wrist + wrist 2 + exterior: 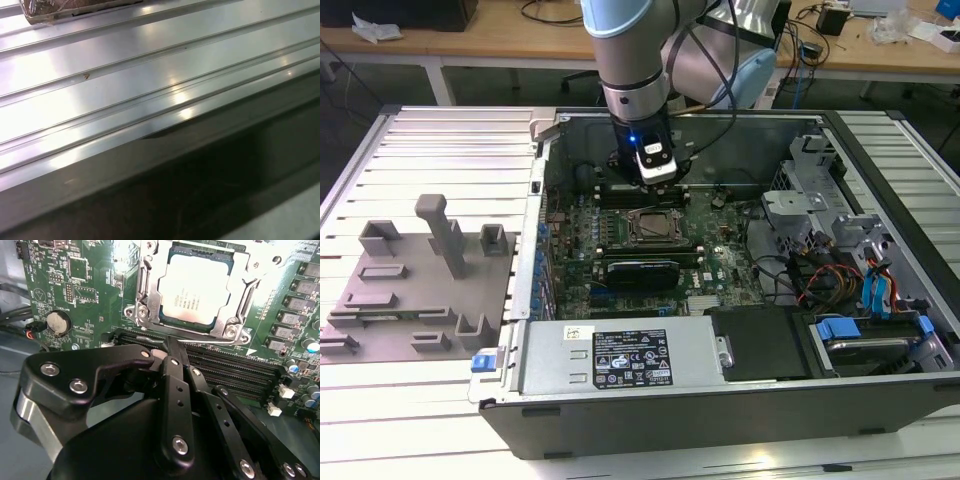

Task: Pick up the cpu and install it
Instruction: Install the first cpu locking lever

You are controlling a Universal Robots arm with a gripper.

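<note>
A ribbed aluminium table carries an open computer case lying on its side, with wooden benches and cables behind it and a grey fixture block on the exterior view's left. Inside the case the green motherboard lies flat, and the cpu already sits in its socket, framed by the metal retention bracket — its silver-grey top faces up and looks level and square within the frame in the second wrist view. In the exterior view the same chip lies just ahead of the arm's wrist. The gripper hangs above the memory slots just beside the socket; its black fingers meet at the tip with nothing between them, so it reads as clenched and empty, apart from the chip. The first wrist view looks across bright ribbed metal. Judged from here, the risk lies in the tight quarters — a descent or sideways drift could knock the fingertip into the bracket's edge or the slot latches, or nudge the chip askew on its contacts. The black expansion card nearby also crowds the arm's path.
</note>
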